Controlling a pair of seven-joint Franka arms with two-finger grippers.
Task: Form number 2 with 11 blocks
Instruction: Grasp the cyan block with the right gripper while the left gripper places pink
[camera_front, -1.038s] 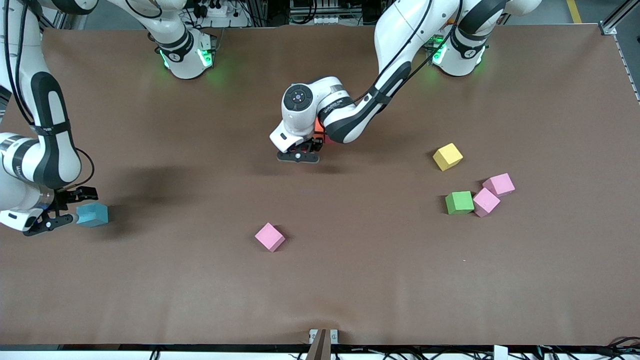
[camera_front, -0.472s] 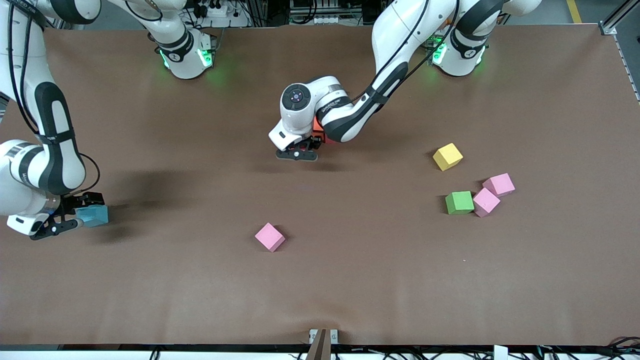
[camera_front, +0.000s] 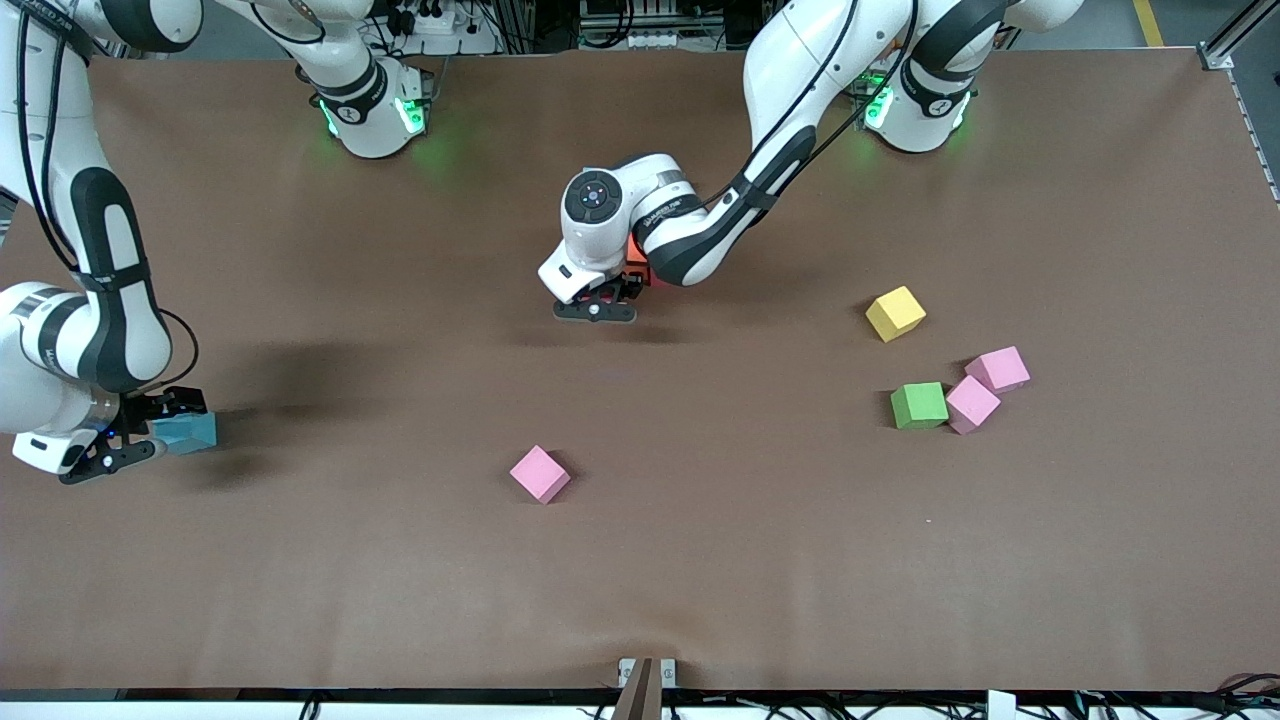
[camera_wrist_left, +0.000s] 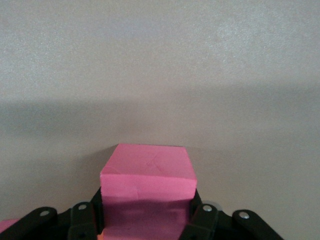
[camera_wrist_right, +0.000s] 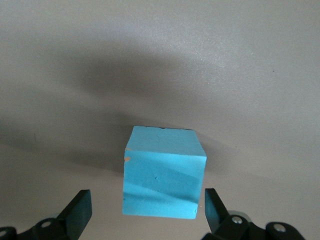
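- the left tool (camera_front: 598, 303) is low over the middle of the brown tabletop (camera_front: 700, 560), a little toward 12 o'clock from its centre. it is pinching a bright pink matte foam cube (camera_wrist_left: 147, 180) between its fingers (camera_wrist_left: 202, 220).
- the right tool (camera_front: 135, 435) is down at the tabletop's 9 o'clock edge with its fingers (camera_wrist_right: 77, 210) spread. a light blue matte foam cube (camera_wrist_right: 164, 175) stands on the tabletop between them, with a gap on each side.
- a yellow matte foam cube (camera_front: 895, 313) lies alone at about 2 o'clock from the centre.
- a green matte foam cube (camera_front: 918, 405) lies at about 3 o'clock, nearer to the front camera than the yellow one.
- a pink foam cube (camera_front: 972, 403) touches the green cube on its 3 o'clock side, and a second pink foam cube (camera_front: 998, 368) sits at 1 o'clock of the first, touching it.
- a third pink foam cube (camera_front: 540, 474) lies alone at about 7 o'clock from the centre.
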